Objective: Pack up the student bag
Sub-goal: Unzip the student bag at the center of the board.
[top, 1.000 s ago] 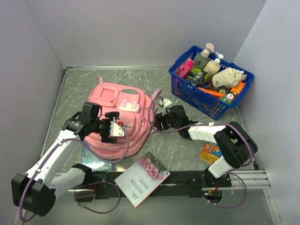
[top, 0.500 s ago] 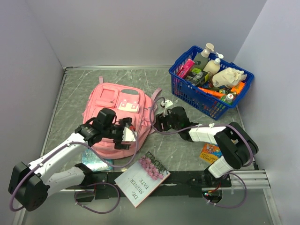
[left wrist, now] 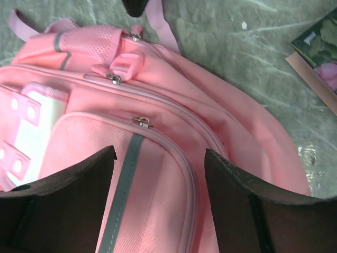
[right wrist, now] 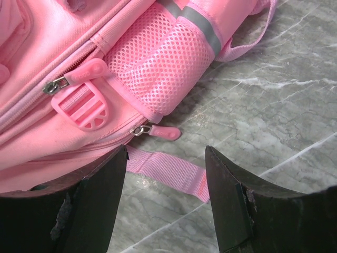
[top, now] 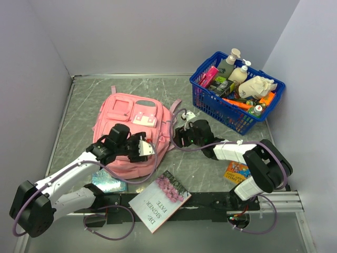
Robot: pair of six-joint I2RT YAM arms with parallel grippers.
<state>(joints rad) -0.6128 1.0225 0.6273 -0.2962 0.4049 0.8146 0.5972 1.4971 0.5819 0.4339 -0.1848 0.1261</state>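
The student bag [top: 131,118], a pink backpack, lies flat on the table's left half. My left gripper [top: 141,149] hovers over its near end. In the left wrist view this gripper [left wrist: 160,153] stands open, its jaws straddling the bag [left wrist: 158,100] fabric and a grey stripe [left wrist: 126,174], gripping nothing. My right gripper [top: 181,138] is at the bag's right edge. In the right wrist view it [right wrist: 166,150] is open above a loose pink strap [right wrist: 168,171], just below a pink zipper pull [right wrist: 166,133] and the mesh side pocket [right wrist: 158,63].
A blue basket [top: 226,110] full of bottles and packets stands at the back right. A book [top: 159,200] lies at the near edge, a shiny blue item [top: 108,182] to its left. A colourful card [top: 237,169] lies by the right arm. Walls close three sides.
My left arm has swung right and nearer over the bag's near end, and its jaws have narrowed a little. The right arm has hardly moved.
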